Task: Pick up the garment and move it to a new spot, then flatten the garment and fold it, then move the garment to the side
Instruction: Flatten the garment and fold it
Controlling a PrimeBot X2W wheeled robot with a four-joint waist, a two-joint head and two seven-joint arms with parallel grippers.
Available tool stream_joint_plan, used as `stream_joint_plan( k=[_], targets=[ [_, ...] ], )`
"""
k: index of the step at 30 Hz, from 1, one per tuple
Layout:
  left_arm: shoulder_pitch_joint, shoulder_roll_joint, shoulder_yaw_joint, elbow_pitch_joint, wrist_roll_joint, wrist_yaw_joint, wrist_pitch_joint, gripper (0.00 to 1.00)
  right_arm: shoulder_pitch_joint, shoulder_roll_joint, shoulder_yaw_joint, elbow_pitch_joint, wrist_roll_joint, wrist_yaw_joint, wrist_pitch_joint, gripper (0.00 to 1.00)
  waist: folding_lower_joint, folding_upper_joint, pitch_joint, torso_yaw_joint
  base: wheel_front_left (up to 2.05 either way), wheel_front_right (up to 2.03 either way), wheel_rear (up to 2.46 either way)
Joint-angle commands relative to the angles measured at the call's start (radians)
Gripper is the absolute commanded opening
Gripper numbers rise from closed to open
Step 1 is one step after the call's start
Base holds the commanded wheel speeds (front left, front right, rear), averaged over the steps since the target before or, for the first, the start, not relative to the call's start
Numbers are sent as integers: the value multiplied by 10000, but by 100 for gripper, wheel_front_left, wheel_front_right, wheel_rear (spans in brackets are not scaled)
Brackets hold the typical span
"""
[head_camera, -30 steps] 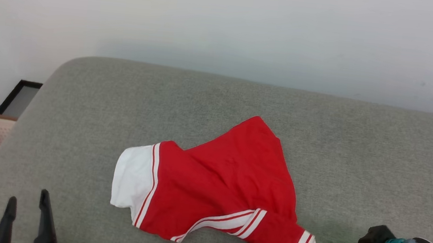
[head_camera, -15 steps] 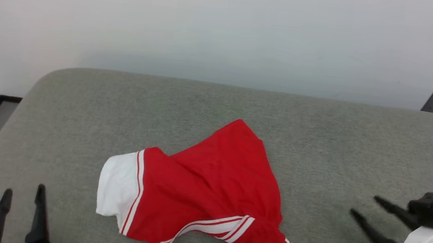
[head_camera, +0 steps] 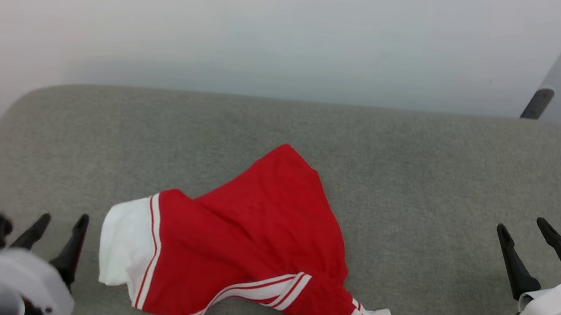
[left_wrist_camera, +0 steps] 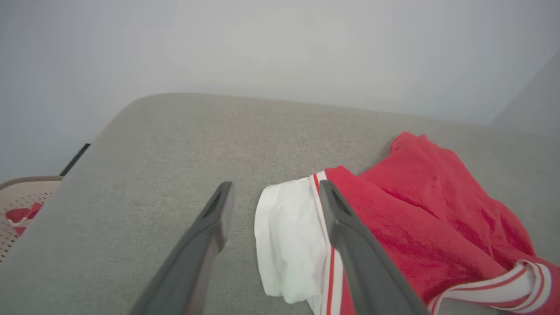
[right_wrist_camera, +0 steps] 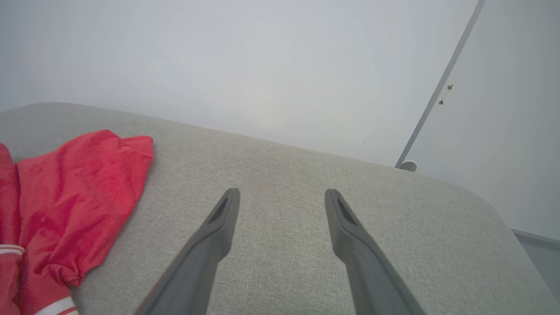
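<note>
My worry: the shirt (head_camera: pixel 246 247) lies crumpled on the grey cushion (head_camera: pixel 413 165), so a pinch could catch two layers, or only the loose white sleeve, and bunch it worse. My left end effector (head_camera: pixel 62 219), just left of the shirt, gapes wide and empty. My right end effector (head_camera: pixel 521 225), well right of it, is likewise spread, touching nothing.
</note>
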Motion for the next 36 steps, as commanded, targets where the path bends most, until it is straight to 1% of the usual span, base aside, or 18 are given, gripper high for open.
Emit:
stream_joint_plan(
  k=[1,3,7,8,10,12,17,22,28,29,30,31,32,36],
  targets=[
    [-181,53,-50,78,-148,-39,198,100,117,136,-150,-97,-126,-8,48,100,0,0,218,-158,0,0,0],
    [-601,367,-244,355,-521,-57,951,100,223,443,-471,-353,-415,-8,207,100,0,0,397,-238,0,0,0],
    [-1397,845,-616,1062,-1207,-54,2362,100,285,852,-720,-796,-778,-8,442,100,0,0,774,-440,0,0,0],
    [-1787,995,-803,1458,-1462,-58,3026,100,264,965,-827,-919,-858,-10,529,100,0,0,951,-521,0,0,0],
    [-2105,1260,-1013,1823,-1527,-59,3621,100,221,1045,-866,-1041,-950,-8,581,100,0,0,1116,-604,0,0,0],
    [-2457,1391,-1145,2183,-1605,-56,4063,100,170,1100,-938,-1105,-993,-8,630,100,0,0,1262,-667,0,0,0],
    [-3171,1656,-1505,3158,-1426,12,4818,100,48,1118,-1050,-1197,-1066,-8,714,100,0,0,1535,-756,0,0,0],
    [-3797,1757,-1788,4140,-1180,63,5012,100,-43,1118,-1051,-1279,-1128,-8,820,100,0,0,1732,-804,0,0,0],
    [-4249,1627,-1949,5210,-1301,193,5502,100,-92,1026,-1060,-1316,-1120,-8,875,100,0,0,1870,-807,0,0,0],
    [-4268,1593,-1980,5331,-1321,186,5579,91,-89,1013,-1080,-1321,-1131,-8,898,100,0,0,1884,-795,0,0,0],
    [-4325,1557,-1994,5391,-1379,179,5608,67,-83,1008,-1093,-1335,-1137,-8,919,100,0,0,1896,-781,0,0,0],
    [-4389,1523,-2002,5456,-1423,169,5622,30,-74,1004,-1102,-1346,-1138,-8,945,100,0,0,1905,-764,0,0,0],
    [-4426,1493,-2035,5509,-1436,153,5642,0,-62,991,-1107,-1354,-1148,-10,973,100,0,0,1913,-746,0,0,0],
    [-4557,1559,-2057,5679,-1491,134,5567,0,-55,1030,-1102,-1404,-1184,-8,1055,100,0,0,1911,-682,0,0,0]
  ],
)
